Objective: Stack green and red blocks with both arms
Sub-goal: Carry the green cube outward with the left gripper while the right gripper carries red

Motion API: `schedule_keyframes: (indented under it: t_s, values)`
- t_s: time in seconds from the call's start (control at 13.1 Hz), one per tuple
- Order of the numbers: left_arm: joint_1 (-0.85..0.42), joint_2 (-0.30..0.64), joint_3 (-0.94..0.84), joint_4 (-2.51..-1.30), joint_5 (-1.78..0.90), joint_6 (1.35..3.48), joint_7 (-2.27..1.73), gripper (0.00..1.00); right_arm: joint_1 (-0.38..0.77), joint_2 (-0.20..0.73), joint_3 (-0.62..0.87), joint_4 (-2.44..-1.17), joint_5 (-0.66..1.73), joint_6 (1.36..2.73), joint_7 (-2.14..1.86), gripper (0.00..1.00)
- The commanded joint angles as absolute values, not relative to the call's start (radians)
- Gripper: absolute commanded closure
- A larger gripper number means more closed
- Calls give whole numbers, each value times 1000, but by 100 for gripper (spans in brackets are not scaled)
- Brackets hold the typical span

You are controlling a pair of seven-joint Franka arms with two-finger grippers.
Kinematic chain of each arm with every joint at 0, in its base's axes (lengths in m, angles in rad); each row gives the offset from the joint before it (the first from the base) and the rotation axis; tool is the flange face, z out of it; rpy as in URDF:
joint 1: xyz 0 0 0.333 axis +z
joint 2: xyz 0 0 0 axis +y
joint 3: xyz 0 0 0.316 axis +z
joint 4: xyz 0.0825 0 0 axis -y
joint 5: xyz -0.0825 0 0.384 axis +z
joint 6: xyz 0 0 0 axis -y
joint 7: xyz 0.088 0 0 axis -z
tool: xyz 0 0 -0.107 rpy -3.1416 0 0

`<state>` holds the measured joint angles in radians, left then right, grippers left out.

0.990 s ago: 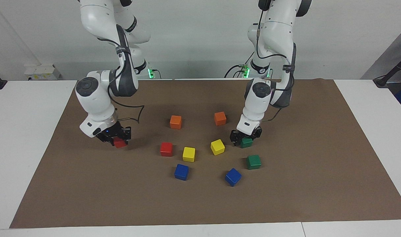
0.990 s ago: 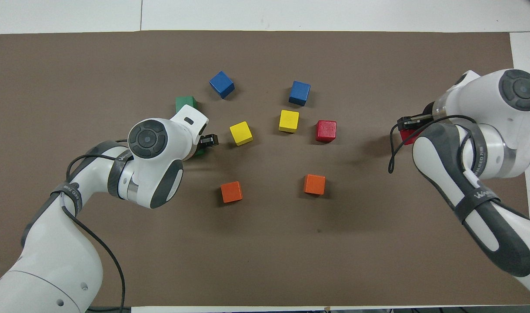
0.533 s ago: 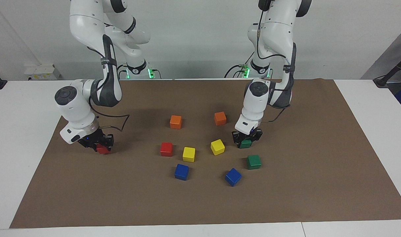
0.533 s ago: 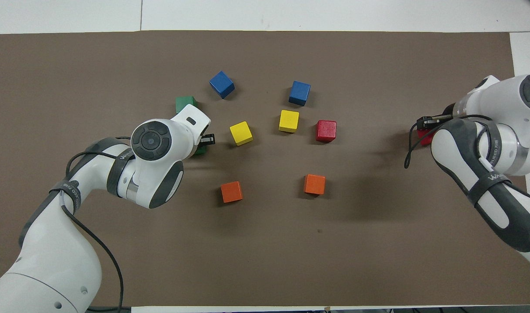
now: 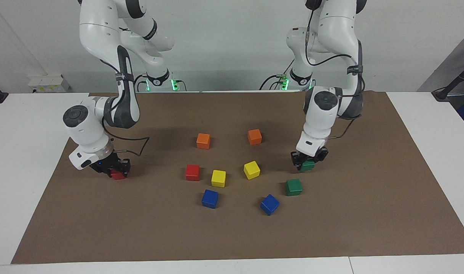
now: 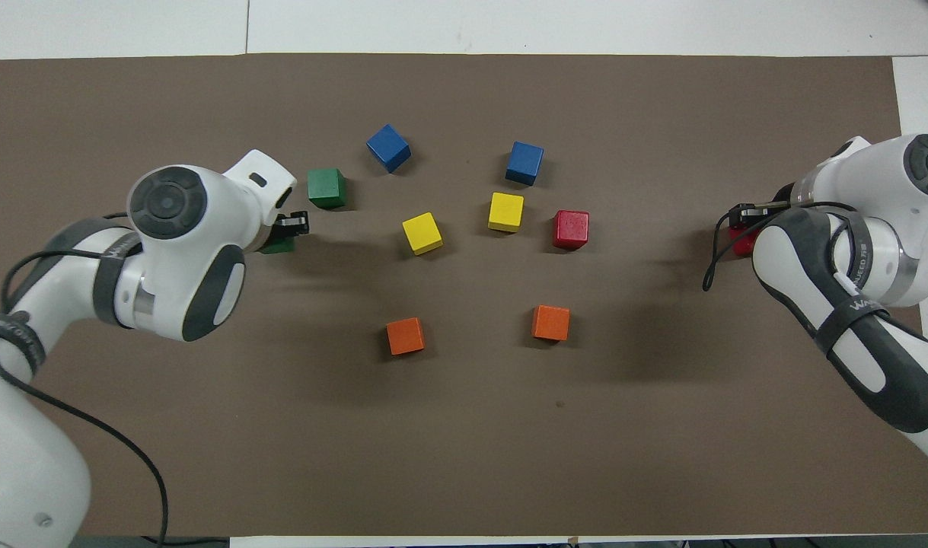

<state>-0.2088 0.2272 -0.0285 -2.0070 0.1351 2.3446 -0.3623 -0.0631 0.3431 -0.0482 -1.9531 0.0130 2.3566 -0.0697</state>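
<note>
The left gripper (image 5: 308,163) clamps a dark green cube (image 5: 307,166) low over the brown mat (image 5: 369,213) (plain, matte faces), beside its twin green cube (image 5: 294,187). The right gripper (image 5: 114,169) pinches a bright red cube (image 5: 118,174) at the right arm's end of the mat, well apart from the other red cube (image 5: 192,172).

mat (image 5: 369,213): matt brown paper | red block (image 5: 192,172): smooth painted, slight sheen | arm shells (image 5: 98,34): glossy white plastic
</note>
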Motion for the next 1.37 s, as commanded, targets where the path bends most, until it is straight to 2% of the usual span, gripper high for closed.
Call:
schedule_keyframes:
  t_s: [0.0,0.23,0.3,0.38,0.46,0.61,0.84,1.07,1.3]
  values:
    - [-79,176,-41,-2031,150,2303,-202,100,-75,345,-35,-1967,23,2368,-15,100]
    - [81,176,-41,-2040,120,2315,41,100,-78,345,-37,-1967,23,2376,-12,98]
    - [122,179,-41,-2042,82,2324,126,100,-78,345,-37,-1967,21,2378,-15,82]
    - [150,187,-40,-2042,37,2338,215,100,-77,345,-37,-1967,21,2384,-15,12]
    - [178,198,-40,-2042,0,2356,295,100,-75,345,-37,-1965,20,2376,-17,0]
    - [219,221,-40,-2043,-58,2373,389,100,-71,333,-37,-1962,20,2355,-15,0]
    - [245,255,-38,-2091,-63,2504,413,100,-58,252,-35,-1916,18,2185,-14,0]
    - [247,278,-37,-2102,-63,2545,411,100,17,236,-35,-1749,0,2002,32,0]
    - [247,281,-37,-2105,-63,2551,410,100,122,247,-35,-1690,-5,1989,153,0]
